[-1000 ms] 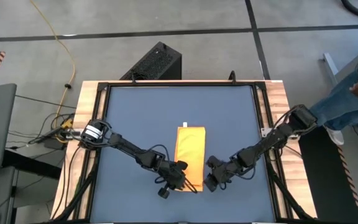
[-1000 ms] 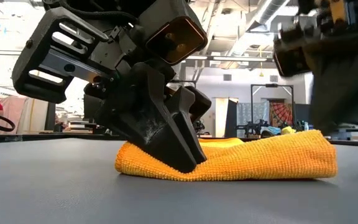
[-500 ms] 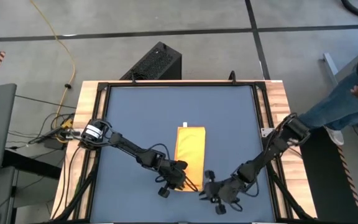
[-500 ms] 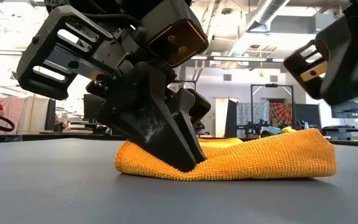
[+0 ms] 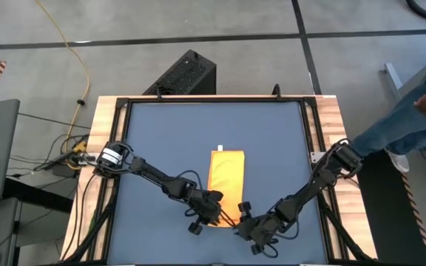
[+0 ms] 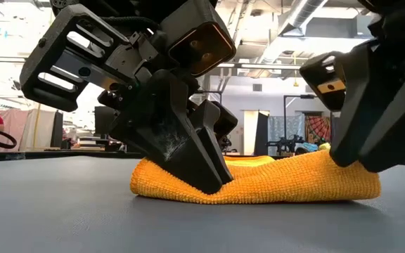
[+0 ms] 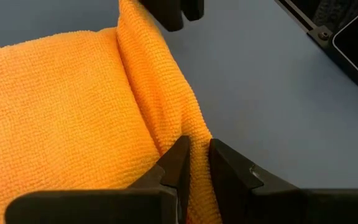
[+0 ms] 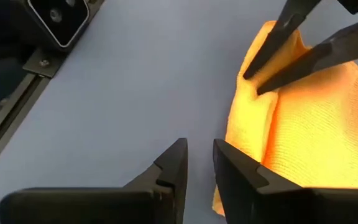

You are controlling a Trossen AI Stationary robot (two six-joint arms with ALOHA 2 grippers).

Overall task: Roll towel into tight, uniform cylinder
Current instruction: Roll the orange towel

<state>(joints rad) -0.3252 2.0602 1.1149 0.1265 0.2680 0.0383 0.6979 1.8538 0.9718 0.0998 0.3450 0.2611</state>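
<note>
— On the dark blue mat, what's the cloth doing?
— Bright yellow soft towel, folded into a narrow strip running near to far, sits about mid-mat, a bit toward the near edge. Small white tag pokes out at the far end.

— Left arm?
— Left gripper is at the towel's near left corner. Left wrist view: its two dark fingers stand narrow, pinched on a raised fold of the yellow pile. Low view agrees, the finger tips pressed down into the near edge, cloth puckered beside them.

— And the right?
— Right gripper sits just off the towel's near right corner, low over the mat. Right wrist view: fingers with only a slim gap, bare blue mat showing between them, the towel's corner just beside one finger. Nothing held as far as I can see. In the low view its dark body covers the towel's right end; contact there, cannot tell.

— Surroundings?
— Mat lies in a black frame on a light wooden table. Black box on the floor beyond the far edge, yellow cable on the far left. A person's leg in blue jeans at the right.
</note>
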